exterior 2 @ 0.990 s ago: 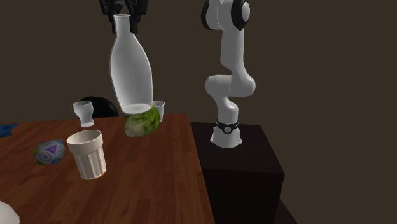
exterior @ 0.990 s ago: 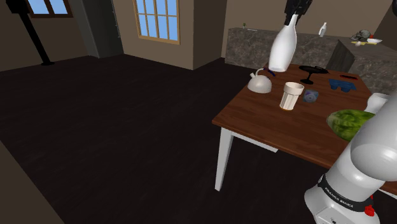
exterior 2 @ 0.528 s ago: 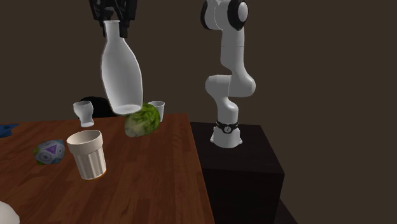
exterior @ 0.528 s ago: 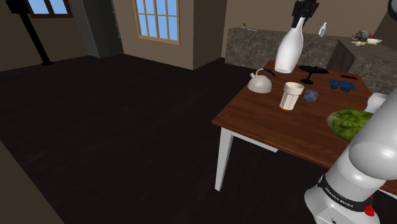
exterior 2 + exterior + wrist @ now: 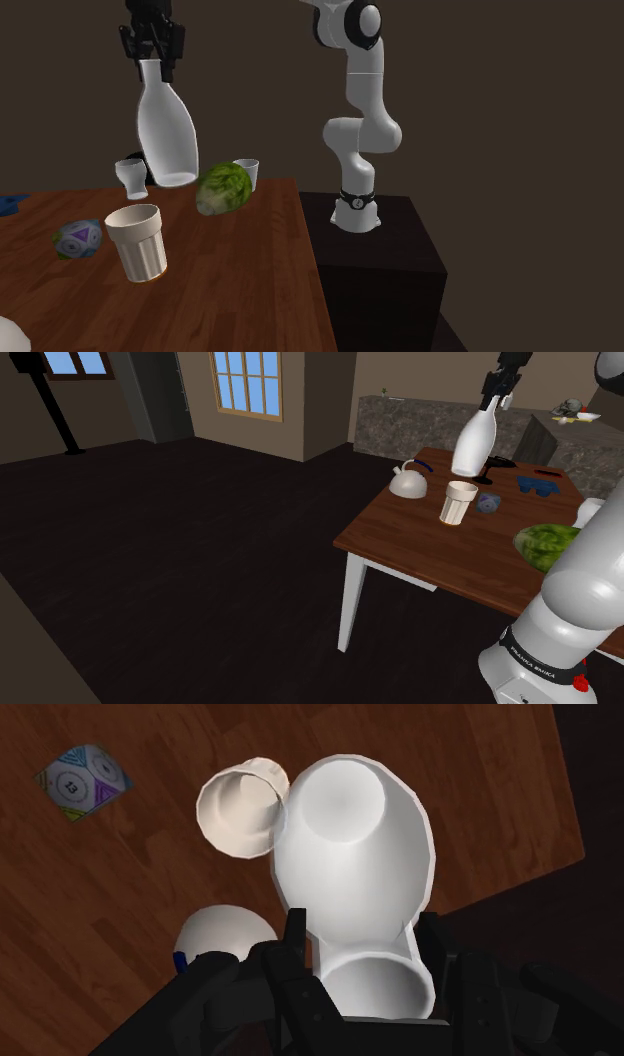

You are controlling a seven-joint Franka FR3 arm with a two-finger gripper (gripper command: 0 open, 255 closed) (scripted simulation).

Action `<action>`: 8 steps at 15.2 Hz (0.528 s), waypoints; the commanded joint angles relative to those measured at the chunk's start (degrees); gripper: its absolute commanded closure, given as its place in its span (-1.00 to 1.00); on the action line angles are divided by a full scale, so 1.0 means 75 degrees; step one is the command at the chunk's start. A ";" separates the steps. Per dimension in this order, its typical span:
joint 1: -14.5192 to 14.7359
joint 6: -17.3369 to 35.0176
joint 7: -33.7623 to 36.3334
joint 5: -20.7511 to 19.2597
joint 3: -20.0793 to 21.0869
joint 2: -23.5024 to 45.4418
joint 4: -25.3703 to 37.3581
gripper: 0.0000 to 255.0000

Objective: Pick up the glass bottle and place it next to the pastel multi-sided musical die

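Above wooden table [image 5: 420,547], gripper [image 5: 152,57] pinches white bottle [image 5: 165,125] by neck, clear of cup [image 5: 137,243].

Looking like a home kitchen-diner: paned windows [image 5: 245,382] letting in daylight, stone countertop [image 5: 400,424] running along the back wall, wooden table [image 5: 430,547] carrying a kettle [image 5: 407,482], cup [image 5: 459,503], lettuce [image 5: 545,544].
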 commanded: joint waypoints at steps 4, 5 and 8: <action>-0.0647 0.0258 -0.1089 0.0579 -0.0479 0.0686 0.0154 1.00; -0.0803 0.0292 -0.1307 0.0720 -0.0555 0.0856 0.0217 1.00; -0.1334 0.0353 -0.1955 0.1185 -0.0730 0.1421 0.0481 1.00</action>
